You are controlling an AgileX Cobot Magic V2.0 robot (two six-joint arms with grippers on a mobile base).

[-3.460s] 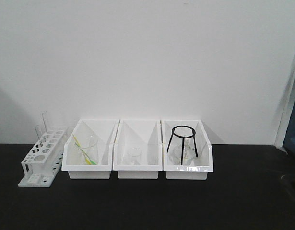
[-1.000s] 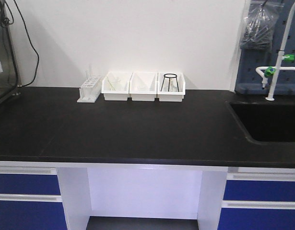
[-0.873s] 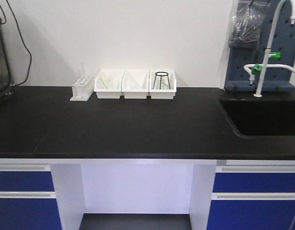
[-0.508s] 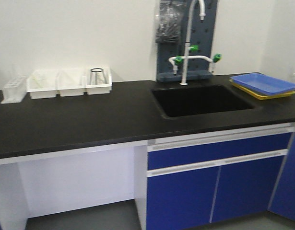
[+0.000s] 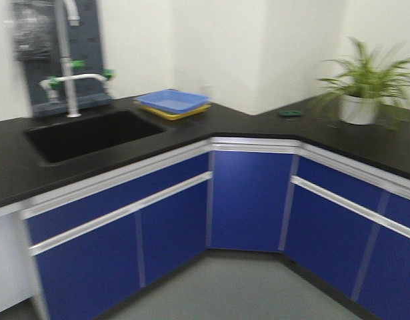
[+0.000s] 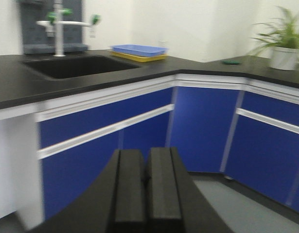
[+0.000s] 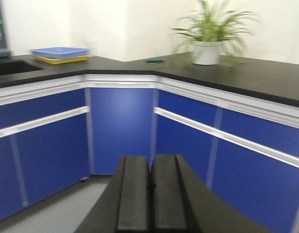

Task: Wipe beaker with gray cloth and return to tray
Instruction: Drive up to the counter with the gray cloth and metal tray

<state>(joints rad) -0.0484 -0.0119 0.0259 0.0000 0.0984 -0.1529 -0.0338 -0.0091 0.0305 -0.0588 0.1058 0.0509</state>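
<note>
Claws absent from the front view: black table [image 5: 258,123], sink [image 5: 91,133] at 10 o'clock, blue tray [image 5: 171,101] stacked on a yellow tray [image 5: 171,113] at 11, potted plant [image 5: 361,87] at 2.

Left wrist view: left claw [image 6: 145,189] at 6 o'clock, jaws pressed together, empty, facing blue cabinets [image 6: 202,126].

Right wrist view: right claw [image 7: 150,194] likewise closed on nothing.

Beaker, gray cloth and metal tray appear in no view. Assessment: wiping not begun; locating, grasping, wiping and returning all remain.
</note>
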